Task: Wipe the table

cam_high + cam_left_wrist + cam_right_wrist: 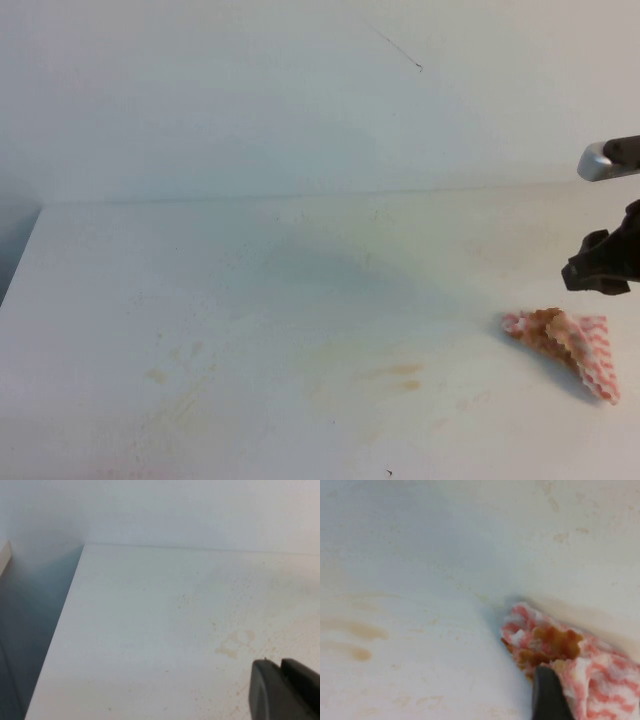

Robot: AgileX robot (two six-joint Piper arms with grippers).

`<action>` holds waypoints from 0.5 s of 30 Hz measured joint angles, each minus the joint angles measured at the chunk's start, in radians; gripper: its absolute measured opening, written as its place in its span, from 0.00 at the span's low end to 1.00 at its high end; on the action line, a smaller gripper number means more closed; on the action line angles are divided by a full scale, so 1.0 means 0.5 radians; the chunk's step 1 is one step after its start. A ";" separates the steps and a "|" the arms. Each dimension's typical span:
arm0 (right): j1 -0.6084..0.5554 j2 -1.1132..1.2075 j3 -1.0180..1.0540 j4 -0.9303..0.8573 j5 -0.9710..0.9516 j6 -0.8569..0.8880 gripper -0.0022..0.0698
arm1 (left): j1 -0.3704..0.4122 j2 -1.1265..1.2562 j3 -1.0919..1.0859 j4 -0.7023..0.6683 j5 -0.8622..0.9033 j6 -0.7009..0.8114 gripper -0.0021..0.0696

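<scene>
A crumpled red-and-white cloth (565, 343), soiled brown on top, lies on the white table (250, 280) at the right. My right gripper (600, 268) hangs just above and behind it, open, with nothing held. In the right wrist view one dark finger (547, 692) stands beside the cloth (570, 655); the other finger is out of frame. Faint brown smears (400, 372) mark the table left of the cloth, with paler ones (160, 375) further left. My left gripper (281, 666) is shut and empty above the speckled surface near a pale stain (236, 644); the high view does not show it.
The table's left edge (22, 262) drops off to a dark gap. A plain white wall (300, 90) rises along the table's far side. A silver part of the right arm (600, 160) pokes in at the right edge.
</scene>
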 joint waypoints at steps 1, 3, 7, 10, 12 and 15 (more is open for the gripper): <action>0.000 -0.021 0.000 0.005 0.020 -0.005 0.53 | 0.000 0.000 0.000 0.000 0.000 0.000 0.03; 0.000 -0.063 0.000 0.009 0.071 -0.019 0.46 | 0.000 0.000 0.000 0.000 0.000 0.000 0.03; 0.000 -0.164 0.000 0.014 0.147 -0.030 0.15 | 0.000 0.000 0.000 0.000 0.000 0.000 0.03; 0.000 -0.281 0.000 0.014 0.193 -0.030 0.07 | 0.000 0.000 0.000 0.000 0.000 0.000 0.03; 0.000 -0.376 0.000 0.014 0.219 -0.030 0.05 | 0.000 0.000 0.000 0.000 0.000 0.000 0.03; 0.000 -0.541 0.029 0.029 0.232 -0.041 0.04 | 0.000 0.000 0.000 0.000 0.000 0.000 0.03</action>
